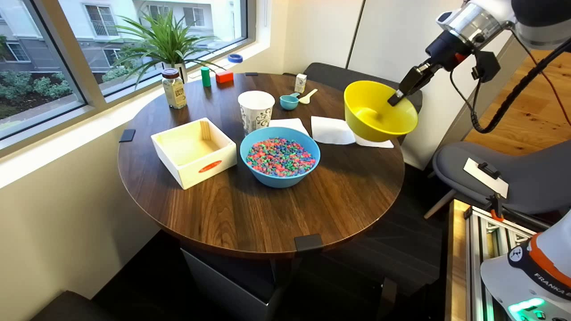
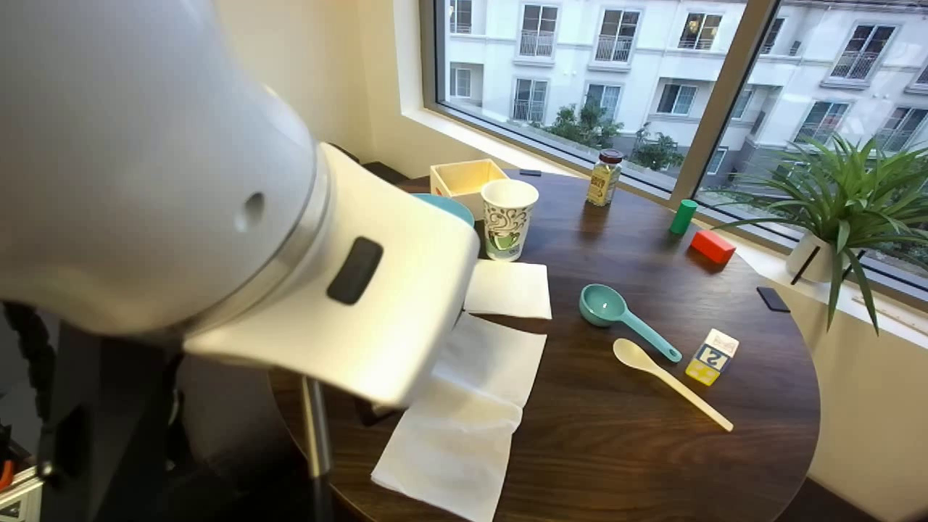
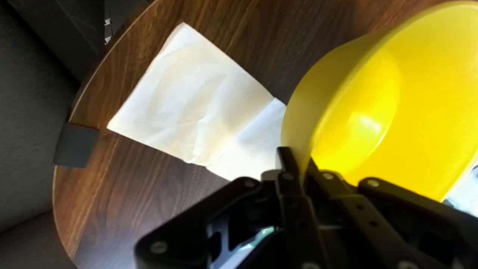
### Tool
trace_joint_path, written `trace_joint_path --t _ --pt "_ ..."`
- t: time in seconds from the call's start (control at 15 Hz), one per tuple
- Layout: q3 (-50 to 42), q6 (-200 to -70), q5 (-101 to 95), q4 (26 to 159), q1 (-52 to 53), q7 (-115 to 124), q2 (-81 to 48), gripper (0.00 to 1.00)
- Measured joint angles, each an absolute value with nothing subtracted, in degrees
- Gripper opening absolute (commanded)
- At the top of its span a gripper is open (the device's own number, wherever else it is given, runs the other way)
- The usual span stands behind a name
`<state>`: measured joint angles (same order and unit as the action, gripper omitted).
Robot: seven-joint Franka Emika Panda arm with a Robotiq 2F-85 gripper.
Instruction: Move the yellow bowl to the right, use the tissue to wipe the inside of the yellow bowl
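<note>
The yellow bowl [image 1: 363, 127] hangs tilted in the air above the right part of the table, its opening partly toward the camera. It fills the right of the wrist view [image 3: 429, 112]; in an exterior view the arm hides it. My gripper [image 1: 396, 99] is shut on the bowl's rim, with one finger inside and one outside, as the wrist view shows [image 3: 300, 160]. White tissue sheets lie flat on the table below and beside the bowl: the tissue [image 1: 332, 130] is partly covered by the bowl there. It shows as creased, touching sheets [image 2: 453, 435] and in the wrist view [image 3: 186, 101].
A blue bowl [image 1: 280, 180] of coloured pieces, a paper cup [image 1: 256, 111] and a wooden box [image 1: 209, 167] stand left of the tissues. A teal scoop [image 2: 602, 304], a pale spoon [image 2: 674, 383], a letter block [image 2: 713, 357] and a jar [image 2: 604, 177] are also on the table.
</note>
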<state>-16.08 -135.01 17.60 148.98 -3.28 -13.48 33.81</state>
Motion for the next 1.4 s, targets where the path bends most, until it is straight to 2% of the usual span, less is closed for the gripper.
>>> trace_joint_path --t 0.73,1.4 --pt "-20.0 -148.3 25.4 148.6 -6.2 -3.2 28.3 0.01" --pt "-21.1 -149.6 30.7 144.0 -8.0 3.1 18.2 0.01"
